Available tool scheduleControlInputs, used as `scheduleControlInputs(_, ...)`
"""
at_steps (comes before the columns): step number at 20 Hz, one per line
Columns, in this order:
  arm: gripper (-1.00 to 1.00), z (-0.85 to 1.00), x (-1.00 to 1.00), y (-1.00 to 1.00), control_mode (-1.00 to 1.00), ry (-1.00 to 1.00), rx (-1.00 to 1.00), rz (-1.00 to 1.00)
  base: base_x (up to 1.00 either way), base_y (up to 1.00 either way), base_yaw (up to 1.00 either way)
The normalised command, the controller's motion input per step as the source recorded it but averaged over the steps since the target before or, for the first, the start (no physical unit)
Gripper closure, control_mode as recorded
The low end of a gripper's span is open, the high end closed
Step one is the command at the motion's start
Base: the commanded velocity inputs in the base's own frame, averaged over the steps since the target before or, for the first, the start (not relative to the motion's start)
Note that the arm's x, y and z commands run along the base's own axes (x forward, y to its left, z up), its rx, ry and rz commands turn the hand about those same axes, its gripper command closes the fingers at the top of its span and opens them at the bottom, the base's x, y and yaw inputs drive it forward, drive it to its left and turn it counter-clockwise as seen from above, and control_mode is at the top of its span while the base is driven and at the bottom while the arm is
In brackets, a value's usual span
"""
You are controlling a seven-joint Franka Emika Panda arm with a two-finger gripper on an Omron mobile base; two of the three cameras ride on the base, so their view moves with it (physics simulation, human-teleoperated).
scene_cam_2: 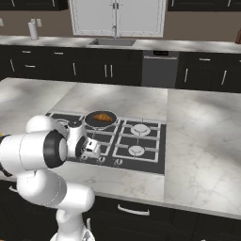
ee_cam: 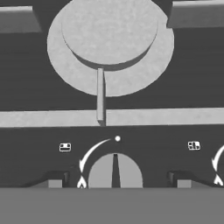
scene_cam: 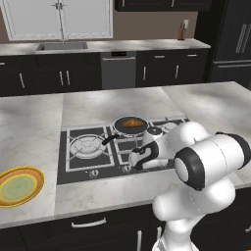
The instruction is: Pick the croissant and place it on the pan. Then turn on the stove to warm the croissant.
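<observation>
Grey knob (ee_cam: 115, 171) looks rigid and small; we should pinch its ridge, our gripper (ee_cam: 115, 179) open astride it, holding nothing

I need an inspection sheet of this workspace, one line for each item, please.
Surface: pale marble island counter with the stove set in it.
Job's things: croissant lies in the pan, on a rear burner.
Clutter: yellow-rimmed plate at the counter's left edge, apart from the stove.
Gripper: gripper low at the stove's front edge, fingers either side of a knob, not touching it.
Cables: nothing seen.
Surroundings: dark cabinets, sink, dishwasher behind.
</observation>
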Motion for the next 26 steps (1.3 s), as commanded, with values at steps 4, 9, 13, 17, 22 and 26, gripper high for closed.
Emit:
scheduleControlInputs(4,1.00,-0.16,0.24,0.00,-1.00,0.00,0.00,0.01,0.00,0.00,0.00)
scheduleControlInputs(9,1.00,-0.21,-0.06,0.00,-1.00,-0.01,-0.01,0.00,0.00,0.00,0.00)
scheduleControlInputs(13,1.00,-0.26,-0.29,0.00,-1.00,-0.03,-0.02,0.00,0.00,0.00,0.00)
scheduleControlInputs(17,1.00,-0.14,-0.23,0.00,-1.00,-0.05,0.00,0.00,0.00,0.00,0.00)
scheduleControlInputs(22,1.00,-0.12,-0.20,-0.03,-1.00,-0.09,0.00,0.10,0.00,0.00,0.00)
scheduleControlInputs(26,1.00,-0.15,-0.11,-0.01,-1.00,-0.10,0.01,0.23,0.00,0.00,0.00)
